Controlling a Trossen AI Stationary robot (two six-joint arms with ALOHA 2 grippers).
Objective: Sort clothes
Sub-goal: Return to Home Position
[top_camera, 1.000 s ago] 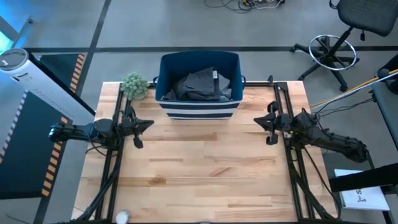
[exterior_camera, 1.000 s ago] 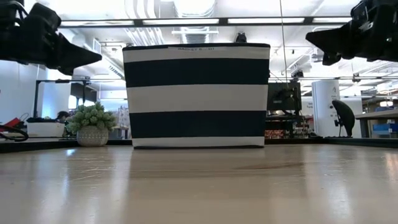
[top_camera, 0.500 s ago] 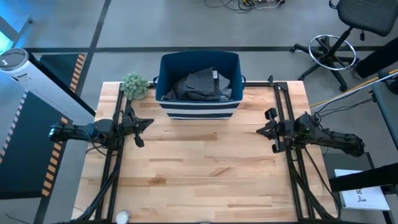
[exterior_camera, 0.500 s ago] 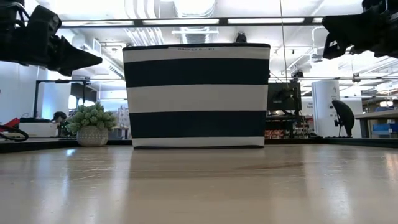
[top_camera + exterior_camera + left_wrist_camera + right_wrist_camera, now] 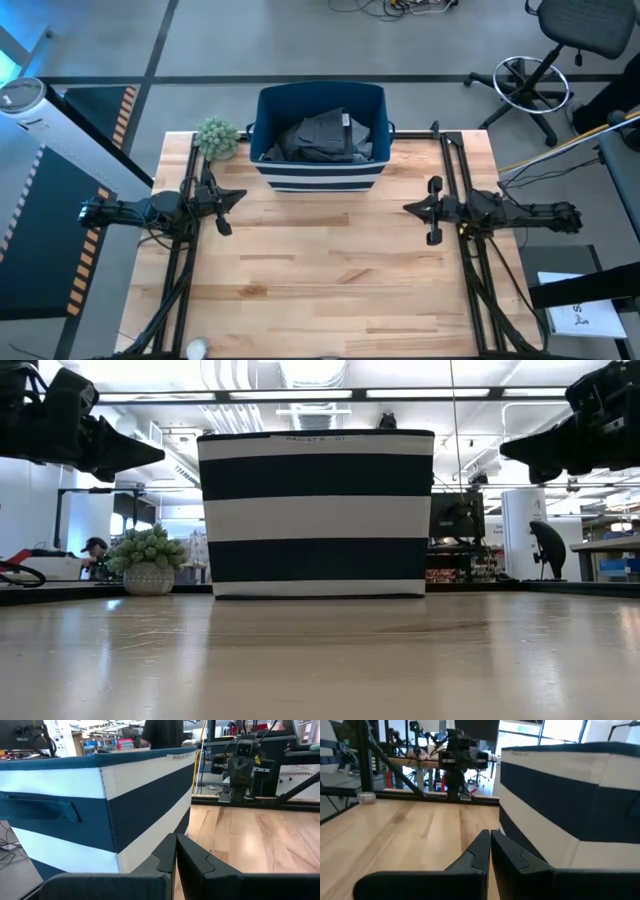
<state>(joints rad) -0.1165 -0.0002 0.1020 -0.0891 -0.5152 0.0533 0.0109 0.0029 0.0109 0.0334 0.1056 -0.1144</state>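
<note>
A navy bin with white stripes (image 5: pixel 320 140) stands at the table's far middle; it also shows in the low view (image 5: pixel 316 510). A dark grey garment (image 5: pixel 322 135) lies crumpled inside it. The white, teal and maroon clothes and the socks are out of view. My left gripper (image 5: pixel 238 197) hovers shut and empty above the table's left side, pointing right; its fingers meet in the left wrist view (image 5: pixel 175 847). My right gripper (image 5: pixel 408 208) hovers shut and empty above the right side, pointing left; it also shows in the right wrist view (image 5: pixel 490 840).
A small potted plant (image 5: pixel 217 137) stands at the table's far left corner beside the bin. Bare wooden tabletop (image 5: pixel 320 270) lies between and in front of the arms. An office chair (image 5: pixel 560 60) stands on the floor beyond the far right corner.
My right gripper has moved a little toward the table's near edge, and its arm has swung until it points straight toward the left edge. It has stayed shut and empty. My left arm has kept still.
</note>
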